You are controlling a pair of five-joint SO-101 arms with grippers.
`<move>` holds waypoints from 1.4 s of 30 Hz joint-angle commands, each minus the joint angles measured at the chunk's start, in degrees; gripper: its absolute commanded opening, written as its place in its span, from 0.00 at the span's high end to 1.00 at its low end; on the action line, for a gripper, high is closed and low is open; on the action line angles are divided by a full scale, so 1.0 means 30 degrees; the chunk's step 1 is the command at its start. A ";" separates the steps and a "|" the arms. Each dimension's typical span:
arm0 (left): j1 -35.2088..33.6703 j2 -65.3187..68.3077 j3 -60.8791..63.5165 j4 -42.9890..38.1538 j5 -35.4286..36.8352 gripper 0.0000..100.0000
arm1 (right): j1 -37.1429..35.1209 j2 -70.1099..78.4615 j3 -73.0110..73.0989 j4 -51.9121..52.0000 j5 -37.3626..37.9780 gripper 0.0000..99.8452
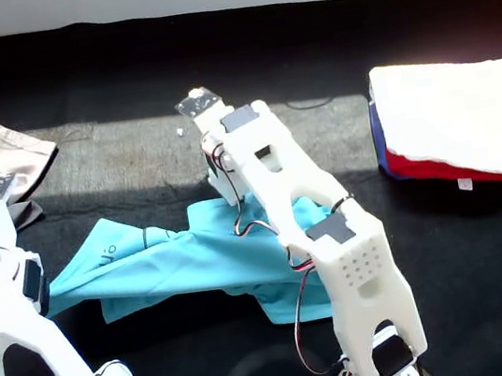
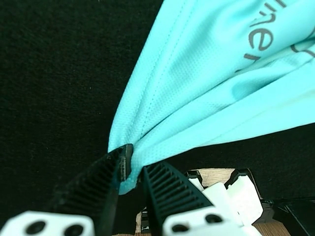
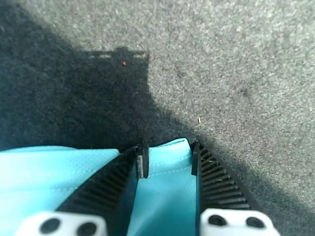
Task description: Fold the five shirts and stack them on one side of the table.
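Note:
A turquoise shirt (image 1: pixel 186 259) lies rumpled and stretched across the middle of the black table. My left gripper (image 2: pixel 132 160) is shut on a bunched end of the turquoise shirt (image 2: pixel 211 88), at the near left (image 1: pixel 42 293) in the high view. My right gripper (image 3: pixel 168 156) stands open at the shirt's far edge (image 1: pixel 223 187), its fingers straddling a flat strip of the turquoise cloth (image 3: pixel 167 196). A folded stack (image 1: pixel 453 115) sits at the right, white on top of red and blue. A beige shirt (image 1: pixel 0 154) lies loose at the far left.
A sunlit grey band of the table cover (image 1: pixel 132 154) runs behind the turquoise shirt. Both arm bases stand at the near edge, the right one (image 1: pixel 382 367) close to the shirt's near hem.

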 commanded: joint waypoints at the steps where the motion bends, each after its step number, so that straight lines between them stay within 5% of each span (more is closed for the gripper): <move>1: -0.0073 -0.0337 -0.0689 -0.0088 -0.0176 0.99 | 0.0337 0.0073 -0.0747 0.0190 -0.0059 0.94; 12: 0.0630 -0.0308 -0.0601 0.0029 -0.0117 0.99 | 0.3121 0.0220 -0.7604 0.1333 -0.0059 0.99; 20: 0.4176 -0.0308 0.1245 -0.0088 -0.0029 0.99 | 0.3648 0.2388 -0.8190 -0.0190 -0.0059 0.99; 27: 0.5055 -0.0308 0.1685 -0.0088 -0.0029 0.99 | 0.3619 0.2769 -0.9187 0.1011 -0.0176 0.78; 33: 0.5026 -0.0308 0.1685 -0.0088 -0.0029 0.99 | 0.2916 0.2740 -1.1912 0.4586 -0.0176 0.78; 42: 0.4967 -0.0337 0.1597 -0.0117 -0.0029 0.99 | 0.2330 0.5114 -1.1443 0.4469 -0.0059 0.78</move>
